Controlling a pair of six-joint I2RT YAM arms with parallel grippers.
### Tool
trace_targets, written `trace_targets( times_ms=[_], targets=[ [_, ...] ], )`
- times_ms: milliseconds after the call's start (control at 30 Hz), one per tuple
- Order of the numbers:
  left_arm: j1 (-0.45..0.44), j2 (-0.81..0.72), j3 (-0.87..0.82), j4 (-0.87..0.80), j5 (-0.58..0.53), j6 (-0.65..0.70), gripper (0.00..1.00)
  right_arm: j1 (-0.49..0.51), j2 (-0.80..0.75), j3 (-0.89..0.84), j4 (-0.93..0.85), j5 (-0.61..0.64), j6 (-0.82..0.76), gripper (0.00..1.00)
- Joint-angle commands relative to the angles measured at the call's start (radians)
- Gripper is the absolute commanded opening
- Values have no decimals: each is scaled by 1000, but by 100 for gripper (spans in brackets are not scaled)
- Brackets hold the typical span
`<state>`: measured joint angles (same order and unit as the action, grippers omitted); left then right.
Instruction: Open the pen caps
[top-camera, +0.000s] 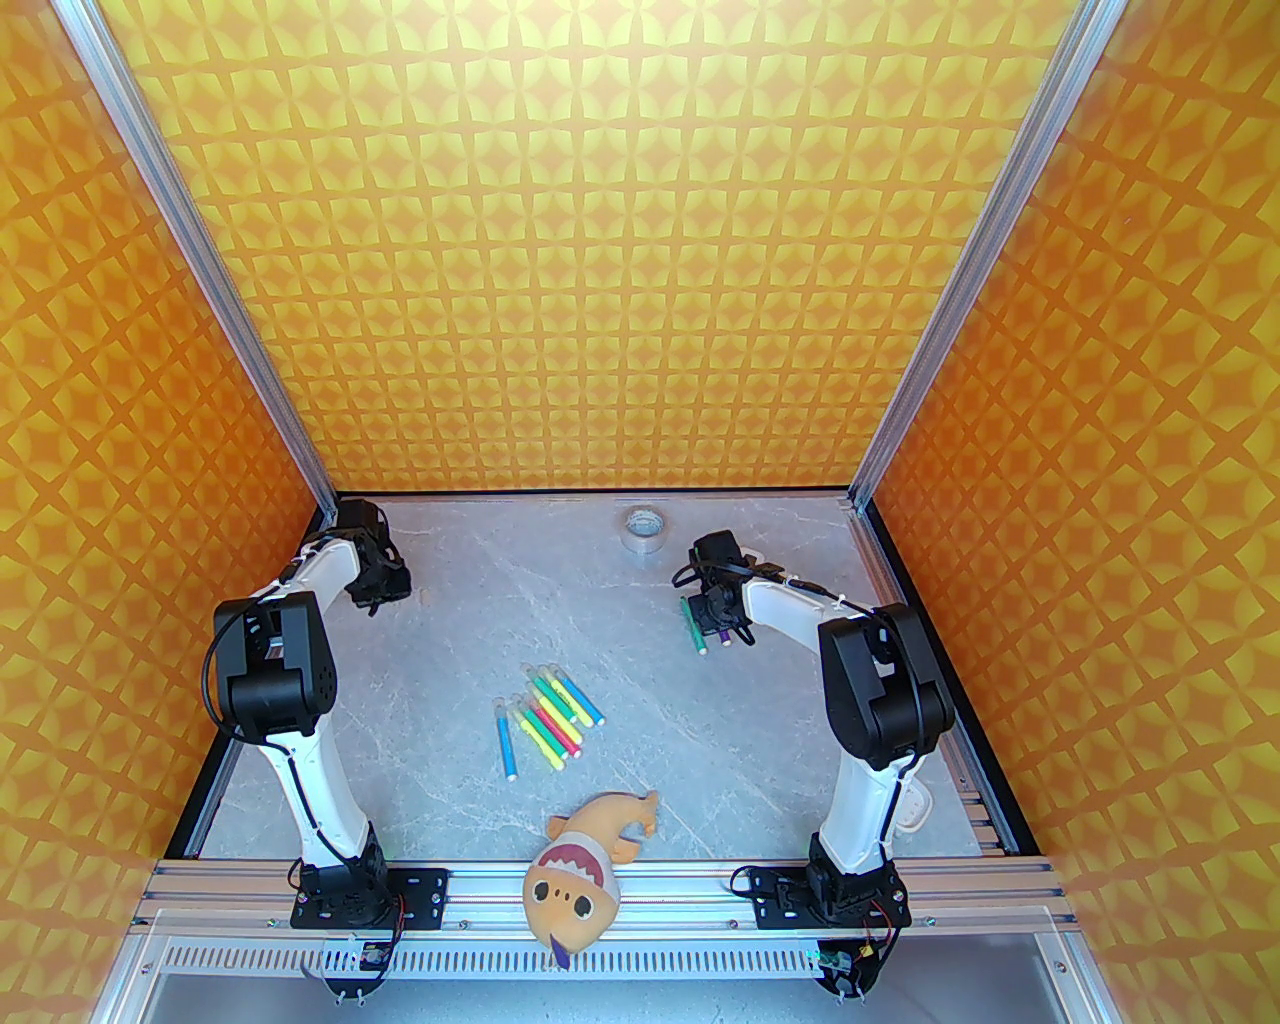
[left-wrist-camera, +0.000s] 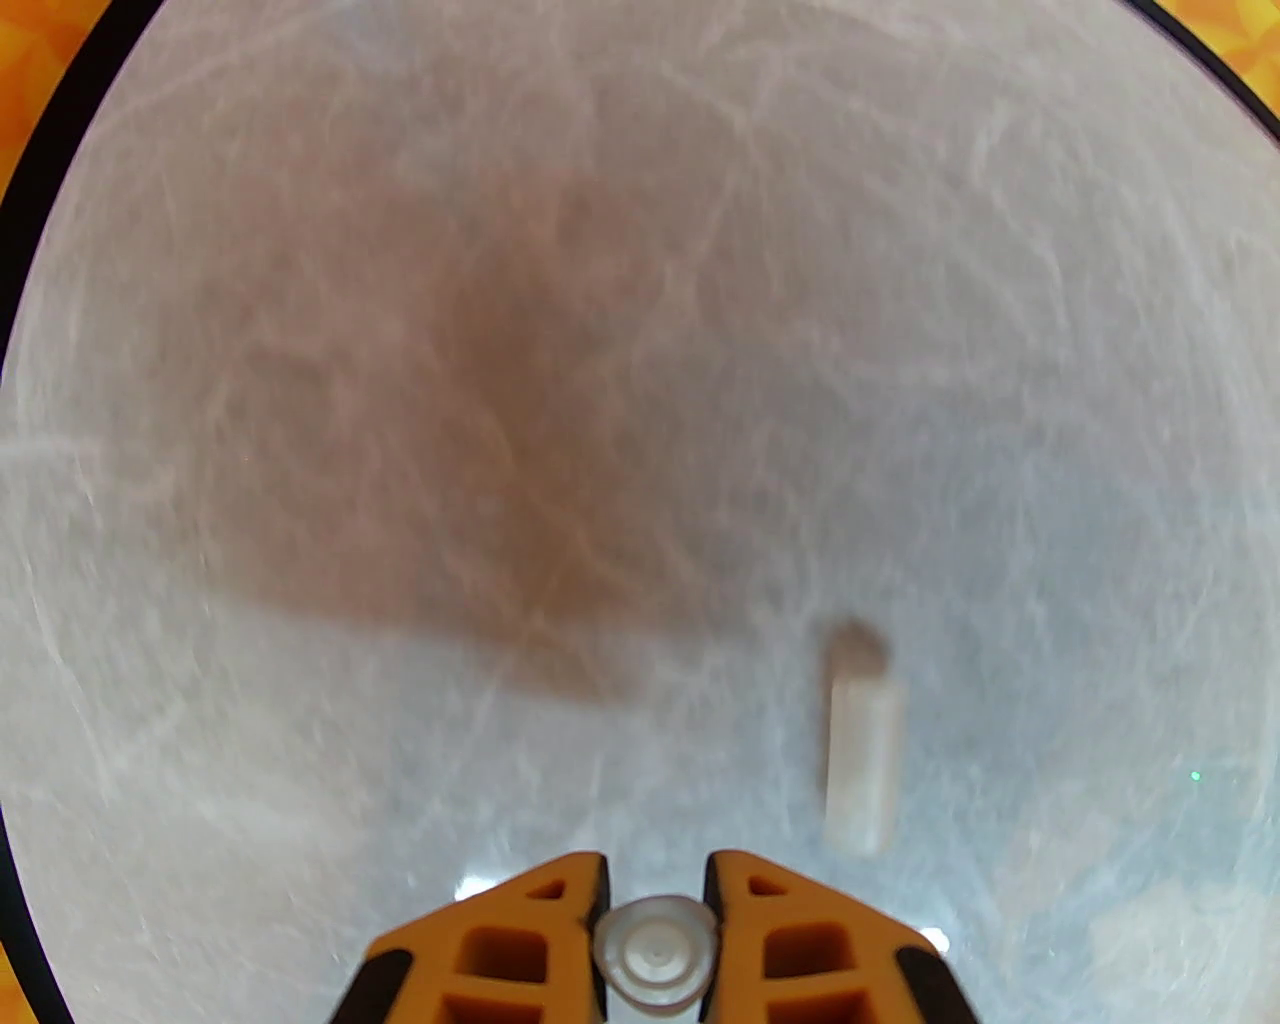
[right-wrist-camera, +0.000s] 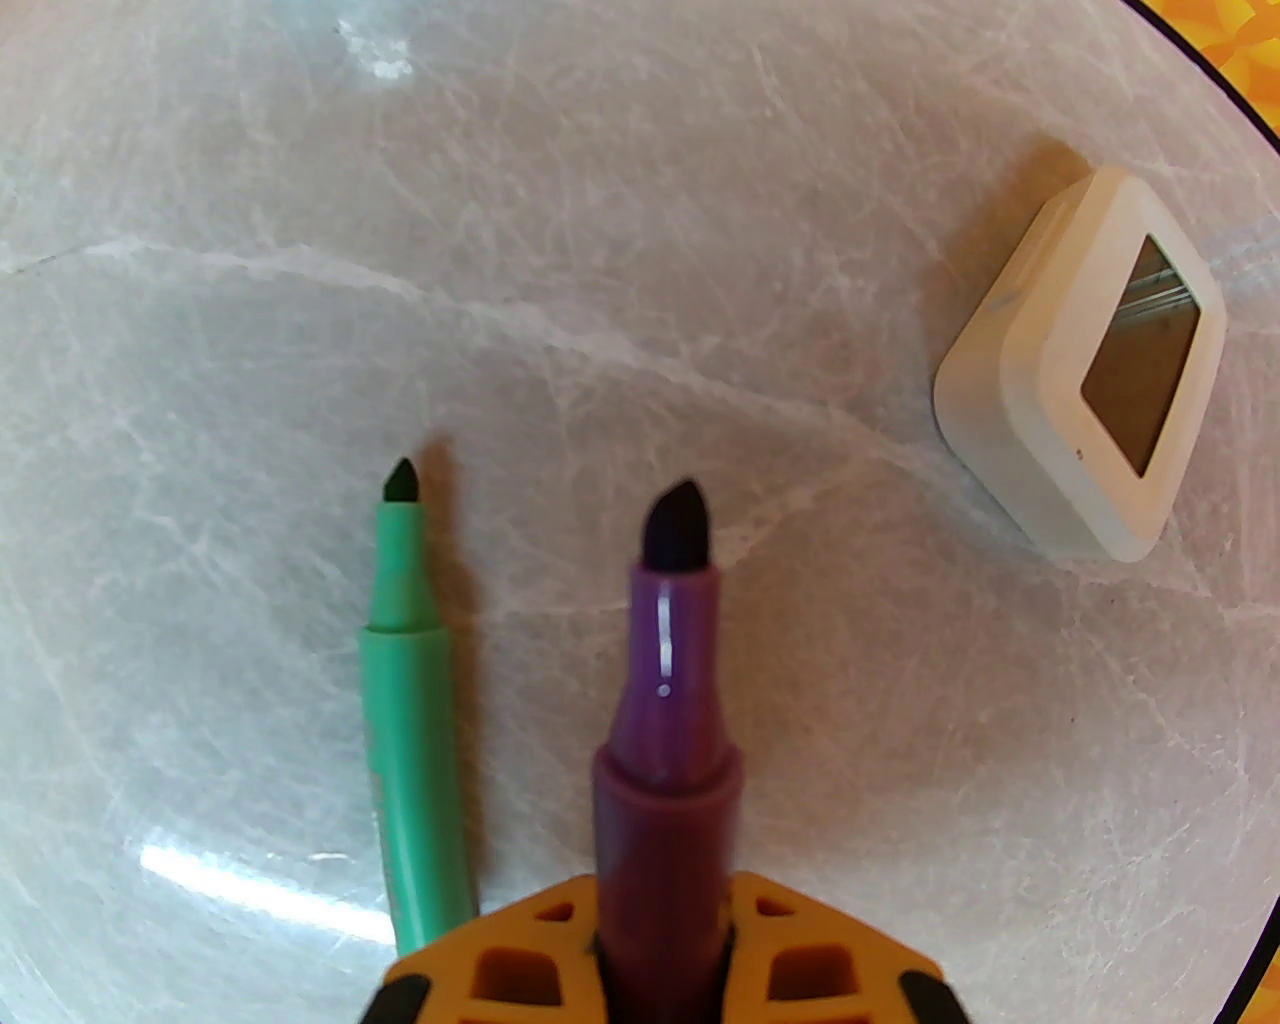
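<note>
Orange walls printed with yellow diamond shapes close in a grey marbled table (top-camera: 420, 700) on 3 sides. By the far left corner the left gripper (left-wrist-camera: 655, 885) is clamped on a small translucent whitish plastic cap (left-wrist-camera: 655, 955), its round end facing the wrist camera, pinched between the 2 orange fingers (left-wrist-camera: 500, 950). A second whitish cap (left-wrist-camera: 860, 760) lies loose on the marble beyond those fingers and to their right, blurred, clear of them. Across the table the right gripper (right-wrist-camera: 665, 900) is closed around the barrel of a purple marker (right-wrist-camera: 670, 720), which points away from the wrist with its dark tip bare. Just to its left a green marker (right-wrist-camera: 405, 700) lies flat on the table, its tip bare too, not touching the purple one. A white square gadget with a dark screen (right-wrist-camera: 1085, 375) sits further off to the right. In the middle of the table a bunch of slim coloured markers (top-camera: 548, 712) lies side by side, blue, yellow, green and pink, with 1 blue marker (top-camera: 507, 740) a little apart on the left; their far ends look pale, as if capped, though from above they are too small to be sure. A roll of clear tape (top-camera: 643, 525) lies by the far edge, and an orange plush fish with a toothy mouth (top-camera: 585, 860) sprawls over the near rail between the 2 arm bases
</note>
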<state>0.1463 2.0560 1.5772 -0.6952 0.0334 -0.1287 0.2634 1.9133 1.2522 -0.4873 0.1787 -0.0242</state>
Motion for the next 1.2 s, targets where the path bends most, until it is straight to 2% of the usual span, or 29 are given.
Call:
trace_targets(
  times_ms=[0, 500, 1167],
  targets=[
    [7, 29, 32, -47, 24, 26, 5, -11, 22, 30, -15, -20, -7, 5],
    [8, 103, 79, -83, 115, 31, 13, -16, 67, 62, -44, -51, -15, 10],
    [7, 139, 77, -93, 119, 37, 25, -19, 98, 81, -63, -57, -19, 19]
  ],
)
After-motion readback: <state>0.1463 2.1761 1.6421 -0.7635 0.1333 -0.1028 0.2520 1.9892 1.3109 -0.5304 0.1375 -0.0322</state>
